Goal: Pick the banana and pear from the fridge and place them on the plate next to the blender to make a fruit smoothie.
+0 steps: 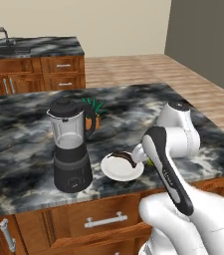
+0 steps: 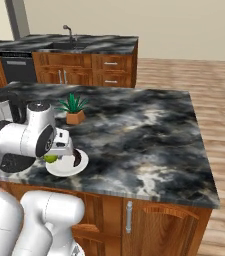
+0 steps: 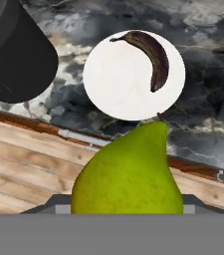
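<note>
The yellow-green pear (image 3: 128, 174) is close up in the hand view, held by my gripper (image 2: 54, 155), which is shut on it; the fingertips show on either side of the fruit. The pear (image 2: 49, 159) hangs just over the near edge of the white plate (image 2: 66, 169). The dark banana (image 3: 152, 54) lies curved on the far side of the plate (image 3: 118, 84). On the island counter the plate (image 1: 118, 172) holding the banana (image 1: 124, 158) sits right beside the black-based blender (image 1: 71, 149). The fridge is out of view.
A small potted plant (image 1: 94, 107) stands behind the blender on the marble island (image 2: 144, 130). The counter's front edge with wooden cabinets (image 1: 98, 216) runs just below the plate. A sink counter (image 2: 69, 44) lies across the room.
</note>
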